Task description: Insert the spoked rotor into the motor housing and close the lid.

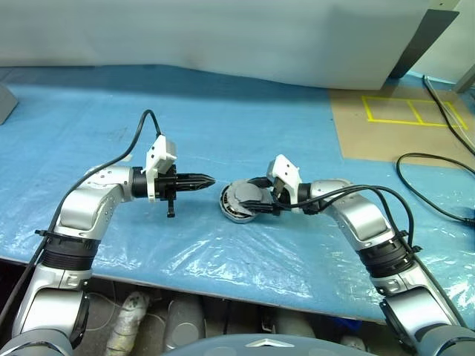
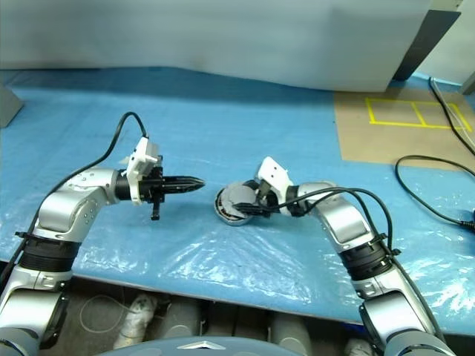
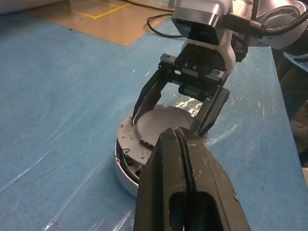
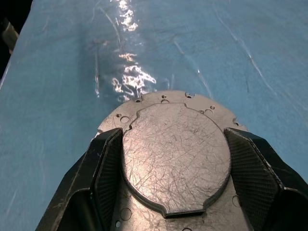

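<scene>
Blue plastic-covered surface (image 1: 223, 111), a brown patch with yellow tape (image 1: 404, 111) at its far right, grey wall behind. The housing (image 1: 239, 203) sits well back from the front edge, about mid-width, with the scratched silver lid (image 4: 175, 159) on top. Right gripper (image 1: 256, 199) straddles the lid, fingers spread at either side. Left gripper (image 1: 210, 180) hangs just beside it, pinched closed, empty.

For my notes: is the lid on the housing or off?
On. The lid lies askew atop the housing, between the right gripper's fingers.
</scene>
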Robot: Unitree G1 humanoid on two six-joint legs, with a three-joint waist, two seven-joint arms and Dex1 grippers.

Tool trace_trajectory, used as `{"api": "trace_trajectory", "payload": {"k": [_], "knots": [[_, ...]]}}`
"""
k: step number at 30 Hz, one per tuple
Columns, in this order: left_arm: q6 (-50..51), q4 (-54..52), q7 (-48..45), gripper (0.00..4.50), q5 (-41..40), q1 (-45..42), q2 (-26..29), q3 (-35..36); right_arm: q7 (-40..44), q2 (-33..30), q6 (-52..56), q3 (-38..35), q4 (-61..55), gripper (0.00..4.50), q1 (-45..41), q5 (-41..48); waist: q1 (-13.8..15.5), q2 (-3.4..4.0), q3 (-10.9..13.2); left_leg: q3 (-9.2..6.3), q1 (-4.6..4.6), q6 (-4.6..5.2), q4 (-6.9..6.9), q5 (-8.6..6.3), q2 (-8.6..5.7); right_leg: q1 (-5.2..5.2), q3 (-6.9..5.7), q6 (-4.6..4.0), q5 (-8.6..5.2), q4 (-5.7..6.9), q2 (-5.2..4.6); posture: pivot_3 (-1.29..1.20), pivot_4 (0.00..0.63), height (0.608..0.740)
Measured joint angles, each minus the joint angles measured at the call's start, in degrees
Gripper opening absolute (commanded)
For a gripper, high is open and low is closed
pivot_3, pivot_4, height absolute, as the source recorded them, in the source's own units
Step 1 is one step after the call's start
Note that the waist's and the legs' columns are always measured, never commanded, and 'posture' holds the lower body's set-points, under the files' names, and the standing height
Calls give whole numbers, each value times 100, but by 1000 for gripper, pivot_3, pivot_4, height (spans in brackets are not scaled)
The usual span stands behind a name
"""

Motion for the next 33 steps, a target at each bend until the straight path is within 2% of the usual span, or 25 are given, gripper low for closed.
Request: {"api": "trace_trajectory", "payload": {"k": [10, 16, 33], "knots": [[4, -41, 152, 0, -29, 119, -30, 0, -426, 253, 7, 136, 267, 2954, -145, -426, -43, 0, 0, -1, -2, -1, 1, 0, -1, 0, 0, 1, 0, -1, 0, 0, 150, 740], [-8, -41, 200, 0, -30, 122, -73, 0, -627, 639, -78, 227, 552, 2954, -308, -605, -85, 0, 0, -1, 7, -1, 2, 0, 0, 2, 3, 0, 0, 4, 2, 0, 150, 740], [-111, 94, 232, 0, -14, 108, -131, -20, -1176, 1278, 552, 454, 1269, 2954, -1160, -1016, -73, 0, 0, -1, 12, -3, 6, -1, 0, 8, 3, 0, 2, 6, 1, 0, 150, 740]]}}
